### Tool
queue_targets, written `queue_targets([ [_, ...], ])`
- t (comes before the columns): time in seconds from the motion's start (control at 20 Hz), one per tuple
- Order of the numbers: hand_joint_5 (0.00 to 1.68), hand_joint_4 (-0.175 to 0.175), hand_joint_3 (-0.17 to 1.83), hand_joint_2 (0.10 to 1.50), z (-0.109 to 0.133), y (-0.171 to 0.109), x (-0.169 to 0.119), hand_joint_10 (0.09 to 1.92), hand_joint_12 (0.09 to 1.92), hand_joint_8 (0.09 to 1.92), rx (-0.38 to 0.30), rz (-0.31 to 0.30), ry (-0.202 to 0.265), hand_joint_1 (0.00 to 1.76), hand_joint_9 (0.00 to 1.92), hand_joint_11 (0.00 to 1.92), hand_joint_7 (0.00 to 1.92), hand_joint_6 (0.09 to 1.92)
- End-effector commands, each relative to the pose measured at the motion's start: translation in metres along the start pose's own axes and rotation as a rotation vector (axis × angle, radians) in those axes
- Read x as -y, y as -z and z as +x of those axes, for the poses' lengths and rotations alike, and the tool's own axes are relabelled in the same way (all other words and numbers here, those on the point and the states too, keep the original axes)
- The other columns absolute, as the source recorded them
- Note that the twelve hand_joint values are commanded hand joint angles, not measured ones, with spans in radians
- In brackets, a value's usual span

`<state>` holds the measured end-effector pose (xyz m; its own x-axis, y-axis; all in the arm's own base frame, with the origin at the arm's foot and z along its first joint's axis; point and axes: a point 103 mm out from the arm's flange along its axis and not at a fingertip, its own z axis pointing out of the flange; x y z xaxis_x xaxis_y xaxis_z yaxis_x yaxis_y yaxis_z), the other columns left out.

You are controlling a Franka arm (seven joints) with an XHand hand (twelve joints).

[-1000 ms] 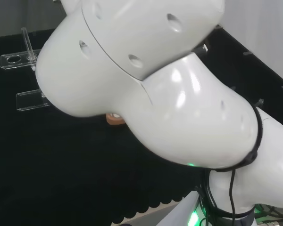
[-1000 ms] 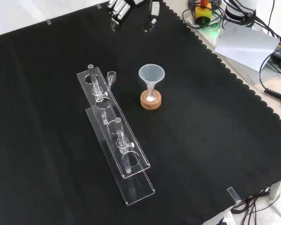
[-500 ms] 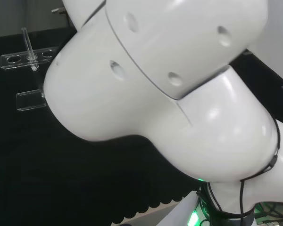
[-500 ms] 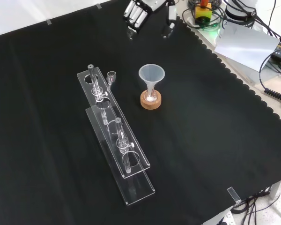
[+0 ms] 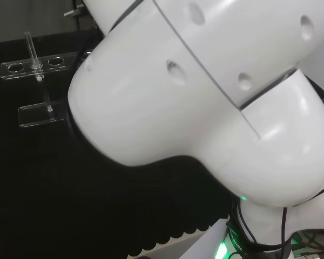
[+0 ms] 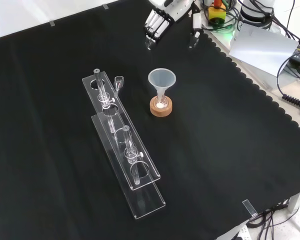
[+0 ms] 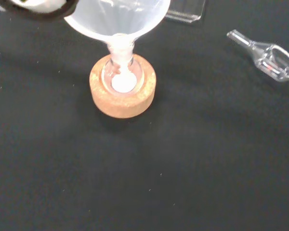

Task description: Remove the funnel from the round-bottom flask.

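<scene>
While the funnel [image 6: 162, 81] sits in the round-bottom flask [image 7: 122, 78] on its cork ring [image 6: 161, 107], the hand [image 6: 167, 15] hangs above and apart, fingers straight, grasping nothing.

- Even, bright room light; the black cloth [image 6: 230, 150] swallows shadows.
- Soft glare on the white arm [image 5: 205, 108] in the head view.
- Wrist view: the funnel [image 7: 116, 19] is blurred, the cork stand [image 7: 123, 98] sharper.

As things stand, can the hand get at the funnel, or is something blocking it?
Probably yes. In the front view the hand hangs open beyond the funnel, bare cloth between them. The rack and scoop lie off to the left.
</scene>
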<state>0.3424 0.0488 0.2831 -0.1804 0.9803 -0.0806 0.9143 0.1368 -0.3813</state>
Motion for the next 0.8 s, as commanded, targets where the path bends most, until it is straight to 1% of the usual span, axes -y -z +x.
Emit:
queue_targets([
  [0.05, 0.06, -0.086, 0.41, 0.69, 0.011, -0.004, -0.009, 0.83, 1.45, 0.41, 0.021, 0.067, -0.003, 0.66, 0.15, 0.38, 0.0, 0.09],
  [0.2, 0.01, -0.089, 0.39, 0.68, 0.017, -0.008, -0.016, 0.87, 1.46, 0.33, 0.047, 0.1, -0.003, 0.66, 0.09, 0.37, 0.0, 0.09],
  [0.35, 0.0, -0.091, 0.38, 0.67, 0.023, -0.015, -0.024, 0.88, 1.47, 0.31, 0.068, 0.126, -0.008, 0.65, 0.07, 0.37, 0.0, 0.09],
  [0.4, 0.0, -0.092, 0.38, 0.67, 0.026, -0.017, -0.026, 0.89, 1.47, 0.31, 0.073, 0.122, -0.008, 0.65, 0.07, 0.37, 0.0, 0.09],
  [0.5, 0.0, -0.095, 0.38, 0.67, 0.03, -0.019, -0.029, 0.89, 1.47, 0.31, 0.075, 0.096, 0.001, 0.64, 0.06, 0.38, 0.0, 0.09],
  [0.8, 0.01, -0.109, 0.37, 0.67, 0.035, -0.024, -0.039, 0.92, 1.46, 0.36, 0.095, 0.115, -0.02, 0.67, 0.09, 0.43, 0.0, 0.09],
])
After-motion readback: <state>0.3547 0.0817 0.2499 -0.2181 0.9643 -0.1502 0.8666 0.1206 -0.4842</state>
